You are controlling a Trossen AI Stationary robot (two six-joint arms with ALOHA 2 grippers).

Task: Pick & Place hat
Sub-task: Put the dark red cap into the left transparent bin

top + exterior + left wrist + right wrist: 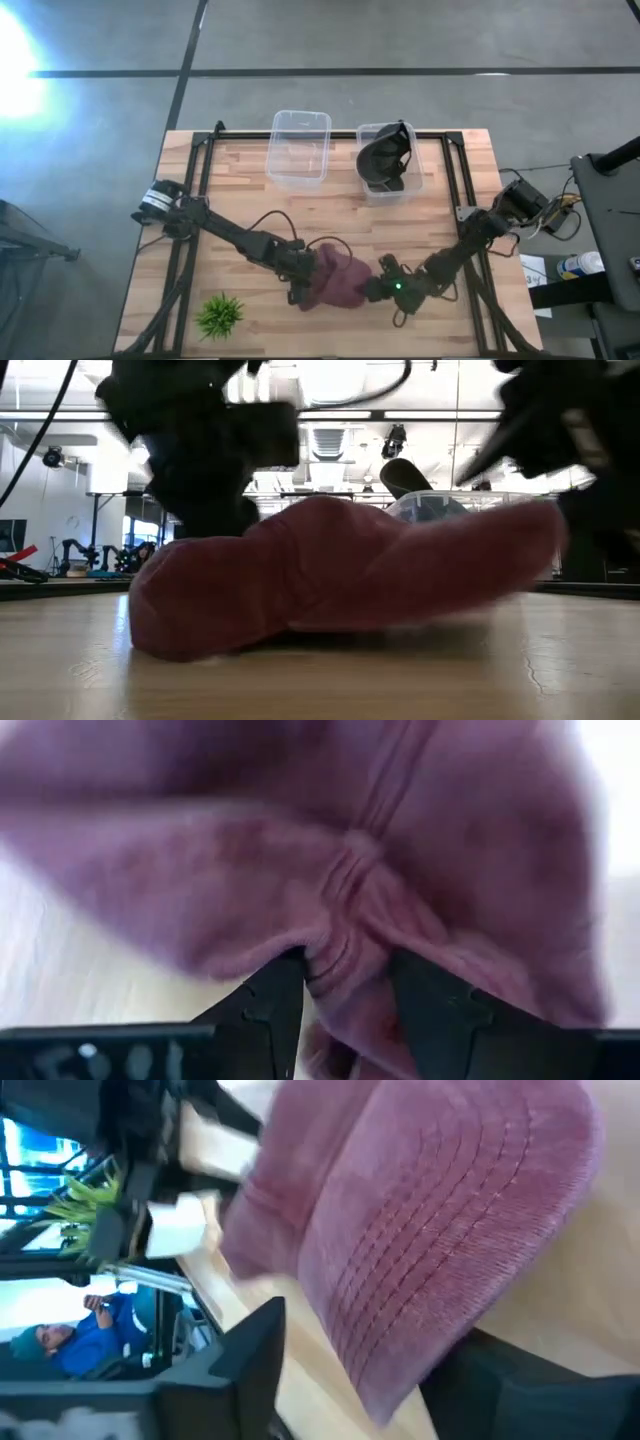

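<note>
A maroon corduroy cap (338, 280) lies on the wooden table near its near edge, crown toward the left and brim (500, 555) toward the right. In the low view the brim end stands a little above the tabletop. My left gripper (303, 287) is at the crown's left side, shut on its cloth. My right gripper (378, 288) is at the brim end and open. Its fingers stand on either side of the brim (420, 1270), and table shows between one finger (250, 1365) and the brim's edge. My left gripper pinches a bunched fold of the crown's cloth (345, 945) between its two fingers (275, 1010), coming in low from the table's left side. Puckers run out from the pinched spot. The crown (200, 600) still rests on the table.
At the far edge stand two clear bins: an empty one (298, 148) and one (390, 185) holding a black cap (385, 155). A small green plant (220, 315) sits near the near-left corner. A person in blue (60, 1345) shows beyond the table.
</note>
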